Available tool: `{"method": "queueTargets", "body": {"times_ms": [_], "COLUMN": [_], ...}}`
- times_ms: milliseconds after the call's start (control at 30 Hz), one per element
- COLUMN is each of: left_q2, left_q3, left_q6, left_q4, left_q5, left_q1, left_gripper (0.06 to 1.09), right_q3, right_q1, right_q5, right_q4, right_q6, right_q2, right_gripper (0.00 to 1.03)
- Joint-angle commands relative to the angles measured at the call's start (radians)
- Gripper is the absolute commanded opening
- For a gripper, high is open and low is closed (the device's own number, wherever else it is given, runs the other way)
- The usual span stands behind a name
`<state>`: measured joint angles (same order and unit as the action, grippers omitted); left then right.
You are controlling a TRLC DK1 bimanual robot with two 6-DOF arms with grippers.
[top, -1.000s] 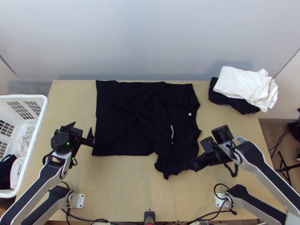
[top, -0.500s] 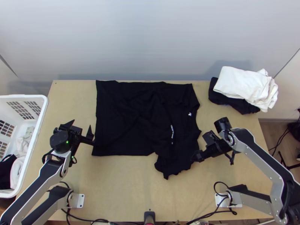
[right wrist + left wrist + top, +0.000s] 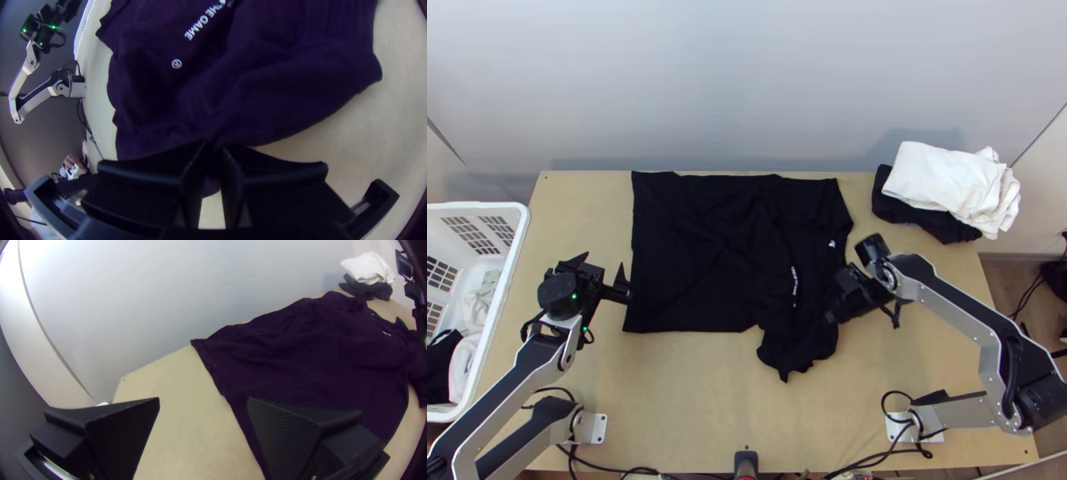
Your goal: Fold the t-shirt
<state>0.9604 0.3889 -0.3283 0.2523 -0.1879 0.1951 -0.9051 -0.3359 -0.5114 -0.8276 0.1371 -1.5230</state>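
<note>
Tabletop point(image 3: 691, 400) bears the black t-shirt point(image 3: 699, 256), spread from the middle toward twelve o'clock as the top view shows it, with rumpled cloth at the shirt's five o'clock. The right gripper point(image 3: 830, 317), closed on gathered cloth near the shirt's four o'clock edge, would probably do best to lift only a little, carry that part slowly inward toward ten o'clock and lay it flat before letting go, lest it bunch. The left gripper point(image 3: 203, 399), fingers parted and holding nothing at nine o'clock, could steady the body should it drag.
</note>
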Motion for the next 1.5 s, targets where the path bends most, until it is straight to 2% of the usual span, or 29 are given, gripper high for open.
{"method": "queueTargets", "body": {"times_ms": [0,267,400,533,567,633,667,733,767,1067,1167,1300,1467], "left_q2": [0.012,0.011,0.006,0.001,0.0,-0.002,-0.002,0.0,0.0,0.006,0.005,0.0,-0.015], "left_q3": [0.004,-0.005,-0.008,-0.01,-0.01,-0.008,-0.008,-0.01,-0.012,-0.007,-0.005,0.002,0.005], "left_q6": [0.025,0.04,0.04,0.04,0.041,0.041,0.041,0.041,0.041,0.052,0.052,0.052,0.052], "left_q4": [0.001,0.001,-0.005,-0.01,-0.012,-0.012,-0.012,-0.013,-0.013,-0.013,-0.013,-0.015,-0.031], "left_q5": [-0.001,-0.001,-0.001,-0.001,-0.001,-0.001,-0.001,-0.001,-0.001,-0.001,-0.001,-0.002,-0.008], "left_q1": [0.007,0.01,0.01,0.01,0.01,0.01,0.01,0.01,0.013,0.047,0.055,0.06,0.066], "left_gripper": [1.02,1.01,1.02,1.01,1.02,1.01,1.01,1.02,1.02,1.01,1.01,1.01,1.01], "right_q3": [-0.167,-0.468,-0.62,-0.704,-0.699,-0.652,-0.623,-0.545,-0.514,-0.296,-0.233,-0.195,-0.137], "right_q1": [-0.04,0.008,0.018,0.023,0.021,0.02,0.021,0.032,0.041,0.206,0.235,0.252,0.209], "right_q5": [0.005,0.062,0.123,0.125,0.125,0.125,0.125,0.117,0.111,0.042,0.04,0.04,0.04], "right_q4": [0.047,0.081,0.088,0.081,0.076,0.076,0.076,0.081,0.084,0.076,0.051,-0.061,-0.076], "right_q6": [-0.064,-0.105,-0.133,-0.162,-0.163,-0.169,-0.177,-0.182,-0.182,-0.169,-0.108,0.002,0.036], "right_q2": [-0.085,-0.298,-0.425,-0.519,-0.519,-0.485,-0.46,-0.388,-0.356,-0.049,0.003,0.015,0.015], "right_gripper": [0.03,0.03,0.03,0.04,0.14,0.39,0.56,0.97,1.0,1.0,1.0,0.99,0.99]}}
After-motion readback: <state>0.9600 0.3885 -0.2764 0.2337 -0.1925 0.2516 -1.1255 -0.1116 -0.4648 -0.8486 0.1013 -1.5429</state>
